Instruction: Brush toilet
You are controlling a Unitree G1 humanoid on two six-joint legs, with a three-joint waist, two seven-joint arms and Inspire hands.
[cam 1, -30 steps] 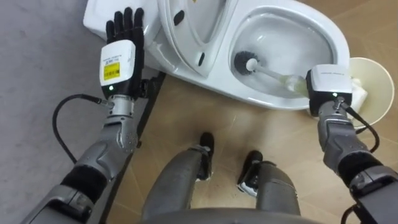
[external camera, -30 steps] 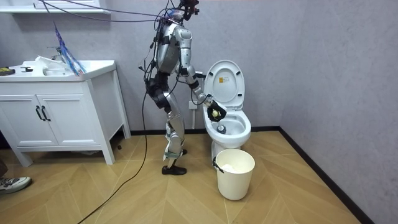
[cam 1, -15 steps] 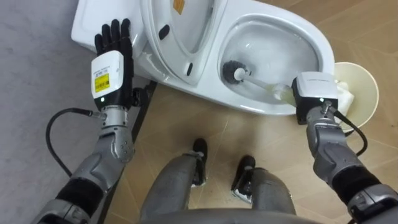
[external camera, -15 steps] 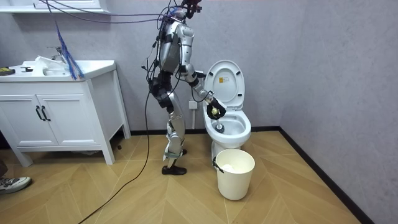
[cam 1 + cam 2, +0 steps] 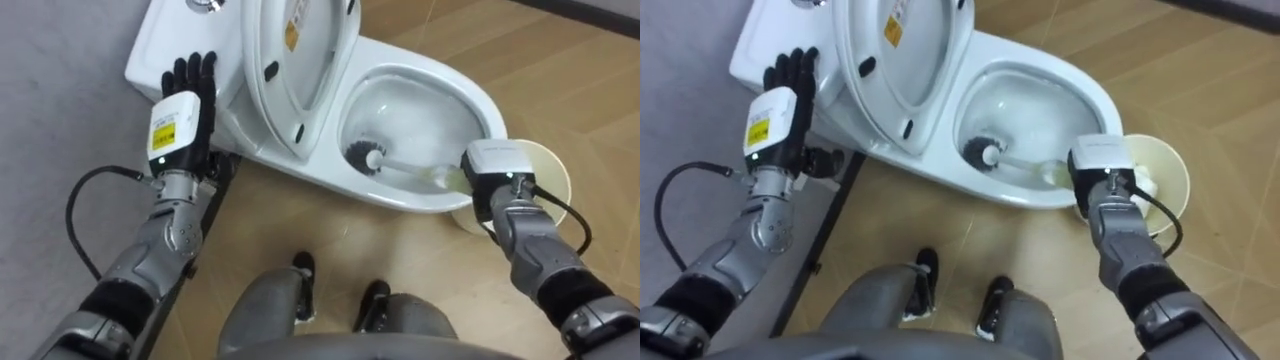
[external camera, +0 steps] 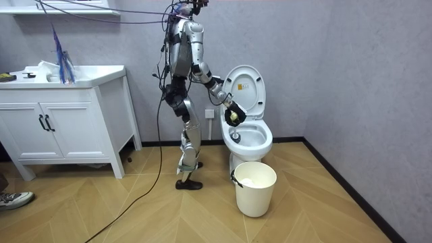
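The robot stands close against the toilet [image 5: 440,85], feet on the wood floor beside it, the seat and lid [image 5: 290,70] raised. The brush [image 5: 400,167] lies slanted into the bowl, its dark head low in the basin and its pale handle running up to the near rim, where the grip end passes under the right hand [image 5: 495,165]. From above that hand's back covers its fingers. In the room view the dark hand [image 6: 234,117] looks wrapped round the yellowish grip, though it is small there. The left hand [image 5: 183,105] is over the corner of the tank [image 5: 160,55], fingers straight and together, and whether they touch it is unclear. A pale bin [image 5: 558,175] sits just beside the bowl, partly hidden behind the right wrist from above. A shoe [image 6: 13,199] is cut off at the room view's left edge.
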